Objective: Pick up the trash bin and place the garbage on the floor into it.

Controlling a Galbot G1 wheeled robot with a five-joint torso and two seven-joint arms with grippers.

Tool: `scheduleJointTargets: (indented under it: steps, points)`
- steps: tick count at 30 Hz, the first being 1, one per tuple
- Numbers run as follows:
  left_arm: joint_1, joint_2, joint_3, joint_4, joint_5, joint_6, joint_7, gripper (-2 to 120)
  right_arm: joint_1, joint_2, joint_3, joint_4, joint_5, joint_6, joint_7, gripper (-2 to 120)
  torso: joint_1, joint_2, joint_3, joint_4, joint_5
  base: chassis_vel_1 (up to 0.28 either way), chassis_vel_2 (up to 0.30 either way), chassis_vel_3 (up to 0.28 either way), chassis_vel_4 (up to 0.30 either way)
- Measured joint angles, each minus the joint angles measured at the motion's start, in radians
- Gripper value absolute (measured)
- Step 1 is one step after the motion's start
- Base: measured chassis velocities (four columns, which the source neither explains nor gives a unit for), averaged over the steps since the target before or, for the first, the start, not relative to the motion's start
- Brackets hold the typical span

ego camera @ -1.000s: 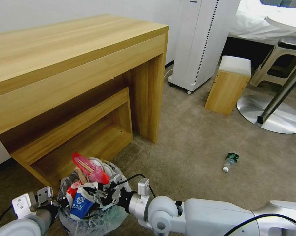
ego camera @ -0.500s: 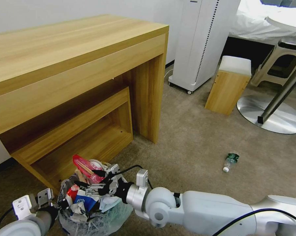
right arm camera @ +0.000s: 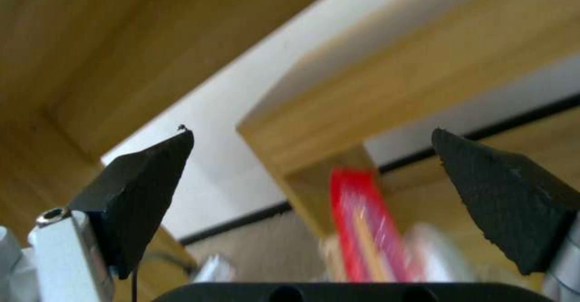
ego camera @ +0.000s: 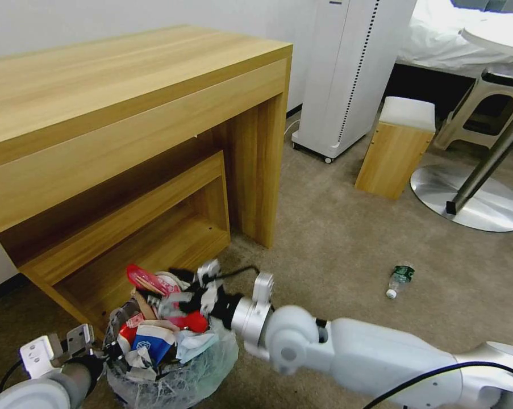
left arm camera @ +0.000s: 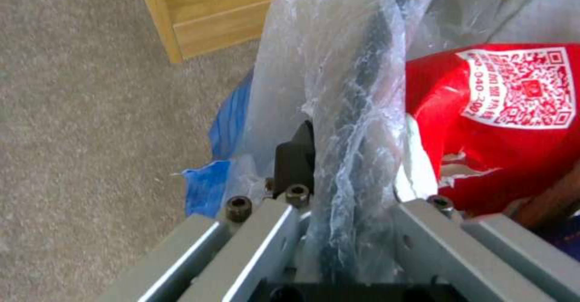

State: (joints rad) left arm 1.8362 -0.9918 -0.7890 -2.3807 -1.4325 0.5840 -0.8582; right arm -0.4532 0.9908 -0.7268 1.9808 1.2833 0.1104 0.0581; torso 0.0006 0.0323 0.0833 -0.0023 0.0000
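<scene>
Standing upright near desk [ego camera: 125, 102]: trash bin [ego camera: 171, 378], left claw [left arm camera: 338, 175] pinching its rim; right claw [ego camera: 179, 292] spread above; bottle [ego camera: 399, 280] lying right, cap pointing nearer.

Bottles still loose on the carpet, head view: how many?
1. The bottle lies on its side on the beige carpet, out to the robot's right, apart from the trash bin. Others may be hidden behind the desk or the arms.
</scene>
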Motion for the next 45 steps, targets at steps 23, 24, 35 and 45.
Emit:
scheduleJointTargets:
  steps: [23,24,35,45]
  points:
    - [0.011,0.005,-0.008,-0.010,0.016,0.004,0.041,0,-0.204,-0.125,0.341,0.039,-0.236,-0.017,0.169,100,0.000,0.000,0.000,0.0000,0.0001,0.000,0.000,0.000,0.000]
    - [0.011,0.009,-0.008,-0.011,0.020,0.003,0.044,0,-0.231,-0.141,0.370,0.035,-0.261,-0.026,0.197,100,0.000,0.000,0.000,0.0000,0.0001,0.000,0.000,0.000,0.000]
    - [0.014,0.014,0.007,-0.022,0.046,0.001,0.061,0,-0.469,-0.178,0.534,-0.082,-0.401,0.076,0.211,100,0.000,0.000,0.000,0.0002,0.0001,0.000,0.000,0.000,0.000]
    - [0.015,0.040,0.006,-0.031,0.040,-0.003,0.060,0,-0.638,-0.161,0.658,-0.109,-0.531,0.137,0.201,100,0.000,0.000,0.000,0.0000,0.0000,0.000,0.000,0.000,0.000]
